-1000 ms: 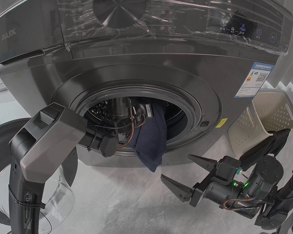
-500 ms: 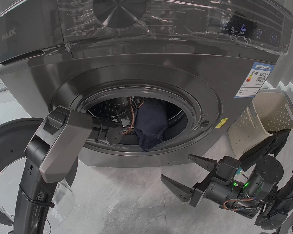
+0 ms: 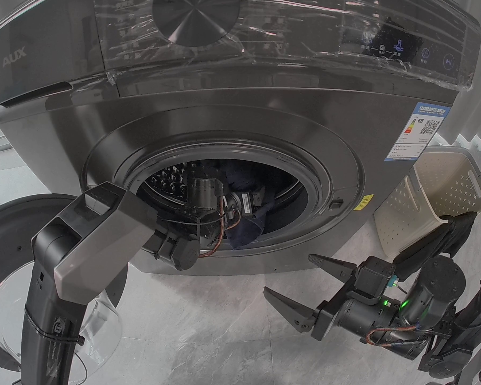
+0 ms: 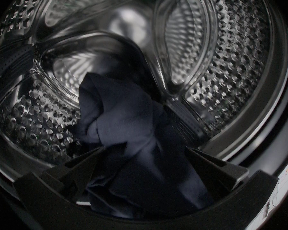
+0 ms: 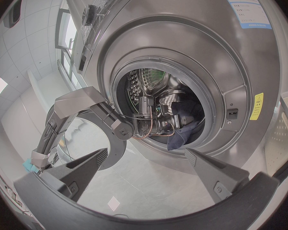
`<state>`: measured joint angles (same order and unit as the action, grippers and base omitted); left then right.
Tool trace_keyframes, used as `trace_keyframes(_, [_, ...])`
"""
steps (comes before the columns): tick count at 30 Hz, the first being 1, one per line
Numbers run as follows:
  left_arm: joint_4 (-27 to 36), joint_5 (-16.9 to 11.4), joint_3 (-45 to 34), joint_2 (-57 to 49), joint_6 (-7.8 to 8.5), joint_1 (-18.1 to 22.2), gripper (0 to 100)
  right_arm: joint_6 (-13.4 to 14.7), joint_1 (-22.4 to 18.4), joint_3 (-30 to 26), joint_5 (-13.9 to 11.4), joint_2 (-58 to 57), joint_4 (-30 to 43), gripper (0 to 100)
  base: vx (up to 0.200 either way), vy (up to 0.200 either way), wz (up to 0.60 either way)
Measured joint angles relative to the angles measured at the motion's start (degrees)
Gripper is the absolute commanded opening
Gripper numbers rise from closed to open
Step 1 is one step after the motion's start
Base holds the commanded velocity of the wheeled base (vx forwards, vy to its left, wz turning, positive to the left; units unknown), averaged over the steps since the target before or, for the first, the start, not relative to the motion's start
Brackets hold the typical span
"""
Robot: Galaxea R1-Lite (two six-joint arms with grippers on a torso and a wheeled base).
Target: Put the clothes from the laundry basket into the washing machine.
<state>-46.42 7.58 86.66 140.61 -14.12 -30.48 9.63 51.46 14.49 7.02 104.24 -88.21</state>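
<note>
my left gripper [image 4: 144,149], fingers [image 4: 78,170] spread, sits in the drum [image 4: 236,61] with the navy garment [image 4: 118,118] bunched straight ahead between them; my right gripper [image 3: 288,274], also spread, hangs outside.

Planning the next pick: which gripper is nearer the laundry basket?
Right. The right gripper hangs low beside the laundry basket; the left gripper is inside the washing machine drum.
</note>
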Motion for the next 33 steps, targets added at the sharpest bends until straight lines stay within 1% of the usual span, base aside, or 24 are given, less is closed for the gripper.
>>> trace_keyframes(1, [0.2, -0.3, -0.7, -0.2, 0.02, -0.2, 100, 0.0, 0.0, 0.0, 0.0, 0.0, 0.0, 100, 0.000, 0.000, 0.00])
trace_keyframes(2, [0.3, -0.6, -1.1, -0.4, 0.05, -0.2, 0, 0.0, 0.0, 0.0, 0.0, 0.0, 0.0, 100, 0.000, 0.000, 0.00])
trace_keyframes(7, [0.9, -1.2, -0.1, -0.4, 0.20, -0.3, 0, 0.0, 0.0, 0.0, 0.0, 0.0, 0.0, 100, 0.000, 0.000, 0.00])
trace_keyframes(12, [0.5, -0.7, 3.0, -0.1, -0.06, 0.0, 0, 0.0, 0.0, 0.0, -0.1, 0.1, 0.0, 100, 0.000, 0.000, 0.00])
trace_keyframes(17, [-0.7, 1.7, 8.8, 1.0, -0.28, 0.7, 0, 0.0, 0.0, 0.1, -0.1, 0.1, 0.0, 100, 0.000, 0.000, 0.00])
trace_keyframes(22, [-3.8, 4.2, 14.8, 2.9, -0.33, 1.8, 0, 0.0, 0.0, 0.0, -0.1, 0.1, 0.0, 100, 0.000, 0.000, 0.00])
trace_keyframes(25, [-4.7, 4.7, 16.6, 3.7, -0.28, 2.2, 0, 0.0, 0.0, 0.0, -0.1, 0.1, 0.0, 100, 0.000, 0.000, 0.00])
trace_keyframes(26, [-4.7, 4.7, 16.5, 3.9, -0.22, 2.3, 100, 0.0, 0.0, 0.0, -0.1, 0.1, 0.0, 100, 0.000, 0.000, 0.00])
trace_keyframes(30, [-4.5, 4.8, 13.2, 3.5, -0.17, 2.4, 100, 0.0, 0.0, 0.0, -0.1, 0.1, 0.0, 100, 0.000, 0.000, 0.00])
trace_keyframes(33, [-4.0, 4.0, 8.2, 1.7, -0.20, 1.5, 100, 0.0, 0.0, 0.0, -0.1, 0.1, 0.0, 100, 0.000, 0.000, 0.00])
